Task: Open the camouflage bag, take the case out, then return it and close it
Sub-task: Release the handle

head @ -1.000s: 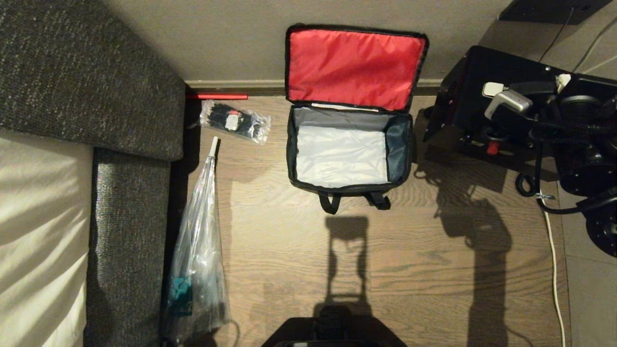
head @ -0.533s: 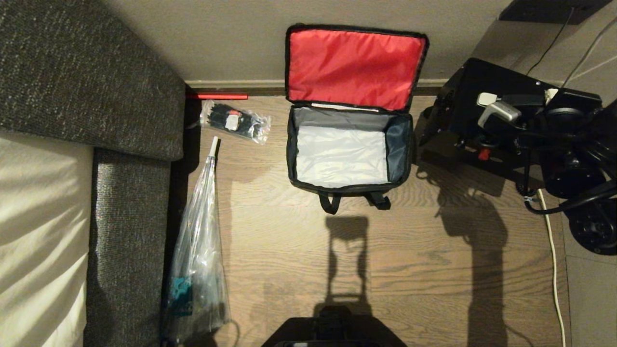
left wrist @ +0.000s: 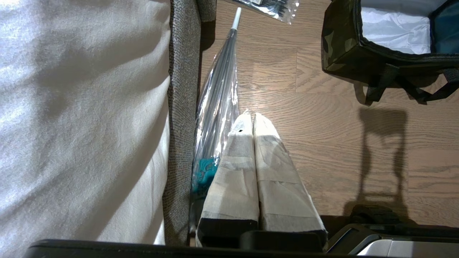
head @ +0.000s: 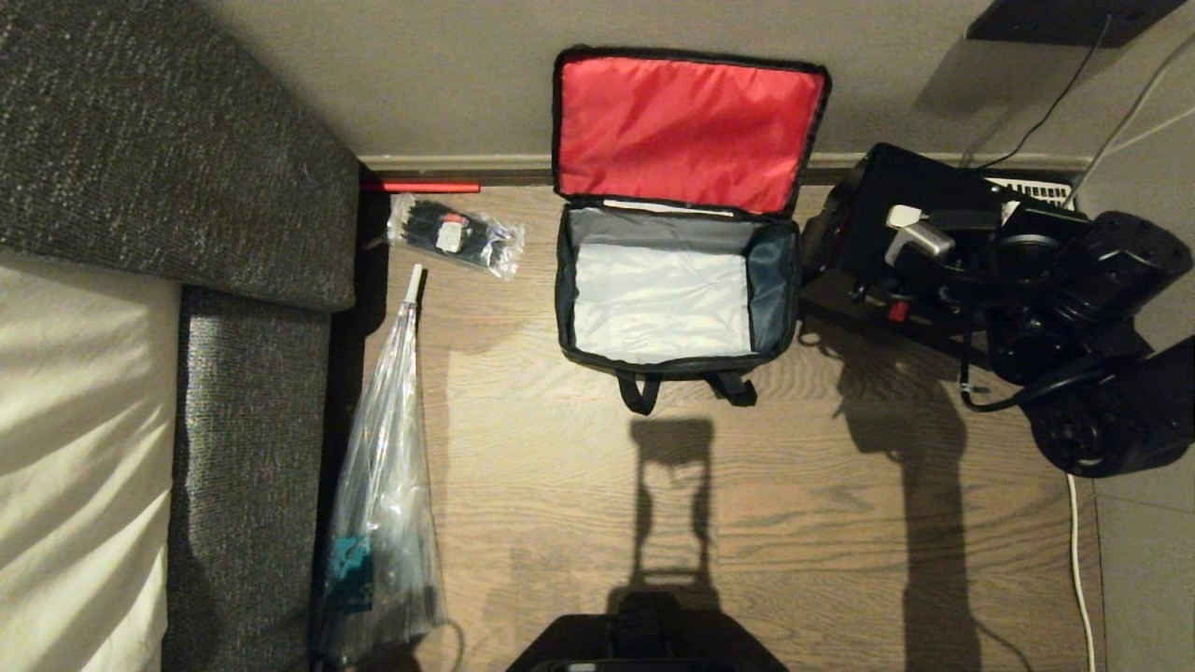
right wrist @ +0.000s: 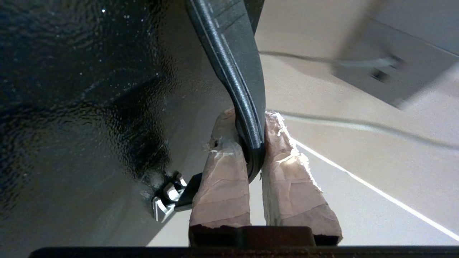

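Now one right end effector (right wrist: 251, 143) clamps one case (right wrist: 89, 89) handle beside one bag (head: 677, 289).

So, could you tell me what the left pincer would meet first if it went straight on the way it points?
Probably the long clear plastic bag on the wooden floor; the shut left pincer points along it, though depth is unclear.

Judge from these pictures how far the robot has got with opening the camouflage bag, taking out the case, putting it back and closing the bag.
Done: the camouflage bag stands open, red lid up, its silver interior empty. In hand: the right gripper is shut on the handle strip of the case, holding it right of the bag. Left: putting the case back and closing the lid. The left gripper is idle, shut, above the floor.
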Motion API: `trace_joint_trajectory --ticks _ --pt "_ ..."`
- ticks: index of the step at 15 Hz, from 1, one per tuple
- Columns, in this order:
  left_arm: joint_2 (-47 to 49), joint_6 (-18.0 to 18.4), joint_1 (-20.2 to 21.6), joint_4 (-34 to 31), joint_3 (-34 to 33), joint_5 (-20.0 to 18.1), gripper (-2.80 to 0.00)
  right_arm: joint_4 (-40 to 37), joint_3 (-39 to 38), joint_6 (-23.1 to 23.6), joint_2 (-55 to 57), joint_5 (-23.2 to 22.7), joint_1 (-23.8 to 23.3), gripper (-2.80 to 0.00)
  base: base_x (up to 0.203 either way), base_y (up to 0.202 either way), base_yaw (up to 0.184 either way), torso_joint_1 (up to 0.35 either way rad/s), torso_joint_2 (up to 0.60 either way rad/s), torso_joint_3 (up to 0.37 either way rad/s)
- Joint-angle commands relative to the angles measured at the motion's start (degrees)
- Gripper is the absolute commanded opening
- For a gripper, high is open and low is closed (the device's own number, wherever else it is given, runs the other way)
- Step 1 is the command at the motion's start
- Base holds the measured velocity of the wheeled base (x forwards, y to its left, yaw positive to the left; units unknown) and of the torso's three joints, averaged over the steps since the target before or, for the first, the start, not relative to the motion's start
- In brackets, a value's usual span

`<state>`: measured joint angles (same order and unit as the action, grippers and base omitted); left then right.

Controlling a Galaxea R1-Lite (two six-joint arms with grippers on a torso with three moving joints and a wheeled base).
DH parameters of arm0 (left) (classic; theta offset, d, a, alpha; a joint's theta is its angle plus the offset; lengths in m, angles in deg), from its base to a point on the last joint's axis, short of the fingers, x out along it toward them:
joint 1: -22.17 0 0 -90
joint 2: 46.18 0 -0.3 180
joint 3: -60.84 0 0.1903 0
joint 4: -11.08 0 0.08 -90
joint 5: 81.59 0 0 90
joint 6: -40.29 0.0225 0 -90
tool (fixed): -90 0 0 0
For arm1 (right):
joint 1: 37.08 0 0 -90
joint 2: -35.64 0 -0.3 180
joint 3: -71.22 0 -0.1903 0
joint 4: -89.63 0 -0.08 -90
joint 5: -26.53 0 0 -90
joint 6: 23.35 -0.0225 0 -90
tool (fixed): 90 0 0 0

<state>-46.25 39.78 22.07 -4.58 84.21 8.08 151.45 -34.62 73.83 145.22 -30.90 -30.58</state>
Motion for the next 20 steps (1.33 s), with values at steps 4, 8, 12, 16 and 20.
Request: trace_joint_trajectory --ticks 4,8,12,16,20 --pt "0.1 0.0 0.0 0.0 -2.3 0.0 -2.8 1.9 2.2 0.2 7.1 0.1 -0.1 -2.8 0.0 0.0 0.0 0.0 0.0 0.0" --pt "0.1 0.0 0.0 0.0 -2.3 0.0 -2.8 2.3 3.2 -0.2 10.1 0.1 -0.1 -2.8 0.0 0.0 0.0 0.0 0.0 0.0" --pt "0.1 0.0 0.0 0.0 -2.3 0.0 -2.8 2.4 4.0 -1.4 12.3 0.2 -0.1 -2.8 0.0 0.0 0.0 0.0 0.0 0.0" --pt "0.1 0.0 0.0 0.0 -2.3 0.1 -2.8 2.5 5.0 -2.6 15.0 0.4 -0.1 -2.8 0.0 0.0 0.0 0.0 0.0 0.0" --pt "0.1 0.0 0.0 0.0 -2.3 0.0 -2.8 2.5 5.3 -2.3 16.6 0.1 -0.9 0.0 0.0 0.0 0.0 0.0 0.0 0.0"
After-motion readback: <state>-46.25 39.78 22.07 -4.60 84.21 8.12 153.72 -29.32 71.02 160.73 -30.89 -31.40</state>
